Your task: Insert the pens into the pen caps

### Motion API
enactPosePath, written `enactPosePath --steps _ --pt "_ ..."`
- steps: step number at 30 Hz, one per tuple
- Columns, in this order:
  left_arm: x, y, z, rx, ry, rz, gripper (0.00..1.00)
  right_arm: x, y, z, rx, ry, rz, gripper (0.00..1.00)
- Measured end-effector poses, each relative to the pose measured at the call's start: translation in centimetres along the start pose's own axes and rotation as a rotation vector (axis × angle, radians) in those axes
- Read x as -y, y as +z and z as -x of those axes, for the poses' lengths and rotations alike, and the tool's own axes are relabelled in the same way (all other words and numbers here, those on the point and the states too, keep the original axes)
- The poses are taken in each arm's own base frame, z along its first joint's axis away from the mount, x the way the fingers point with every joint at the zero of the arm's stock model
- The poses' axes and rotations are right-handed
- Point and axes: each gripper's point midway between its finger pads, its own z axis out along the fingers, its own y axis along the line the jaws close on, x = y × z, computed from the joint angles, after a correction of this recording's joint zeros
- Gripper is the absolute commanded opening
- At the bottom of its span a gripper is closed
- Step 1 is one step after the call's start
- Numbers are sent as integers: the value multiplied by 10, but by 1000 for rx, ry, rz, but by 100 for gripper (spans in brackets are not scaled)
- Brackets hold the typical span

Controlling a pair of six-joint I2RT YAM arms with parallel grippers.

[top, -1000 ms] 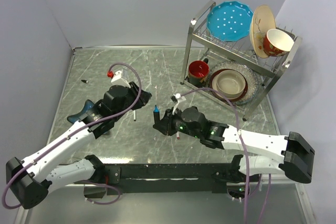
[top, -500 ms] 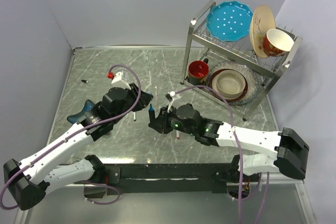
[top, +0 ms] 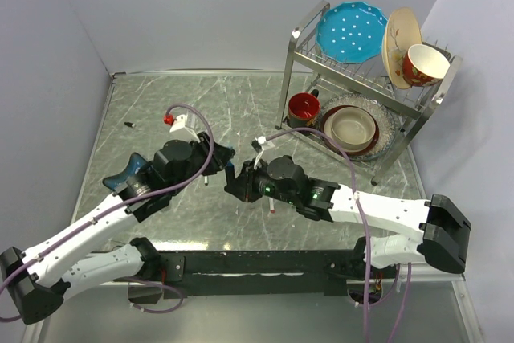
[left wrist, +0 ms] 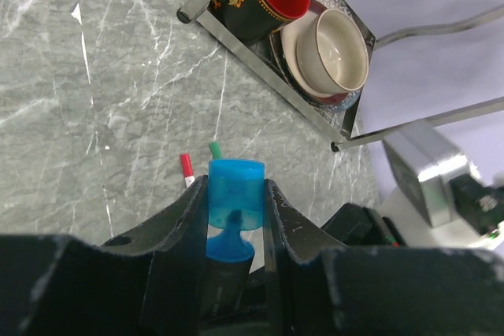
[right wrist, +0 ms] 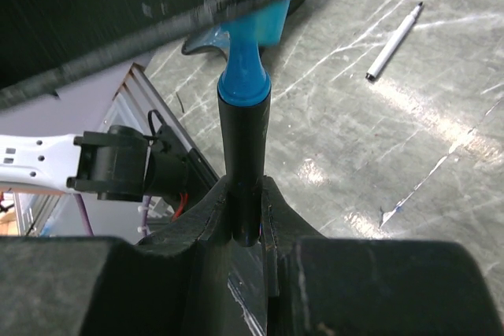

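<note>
My left gripper [left wrist: 236, 188] is shut on the translucent blue cap [left wrist: 236, 198], open end facing the right gripper. My right gripper [right wrist: 244, 194] is shut on the black-barrelled marker [right wrist: 242, 147]. Its blue tip [right wrist: 244, 84] points into the cap, and the tip [left wrist: 228, 245] shows through the cap's wall. In the top view the two grippers meet over the table's middle, left [top: 221, 156] and right [top: 234, 186]. A white pen with a black tip [right wrist: 394, 41] lies on the table. Red [left wrist: 187, 168] and green [left wrist: 214, 149] pen ends show beyond the cap. Other caps are hard to make out.
A metal dish rack [top: 365, 78] with plates, bowls and a red mug [top: 303, 108] stands at the back right. A blue curved object [top: 128, 170] lies left of the left arm. A small dark item [top: 128, 124] lies near the left wall.
The right gripper has moved left with the marker and the left gripper has come toward it. The marker's tip now sits in the cap's mouth.
</note>
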Motion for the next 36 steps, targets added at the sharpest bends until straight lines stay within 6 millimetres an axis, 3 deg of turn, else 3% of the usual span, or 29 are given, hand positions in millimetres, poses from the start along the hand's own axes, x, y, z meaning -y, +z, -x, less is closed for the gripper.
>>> enactPosePath --steps 10,19,23,29,36 --pt "-1 -13 -5 11 33 -18 4 -2 -2 7 -4 -9 -37 0" --pt "8 -20 4 38 51 -62 44 -7 -6 17 -7 -58 -54 0" --pt "8 -28 -4 -1 77 -82 60 -8 -8 26 25 -83 -51 0" --pt "20 -48 -2 -13 102 -166 70 -28 -28 51 118 -115 25 0" --pt "47 -72 -10 -75 164 -352 77 -42 -58 49 147 -160 141 0"
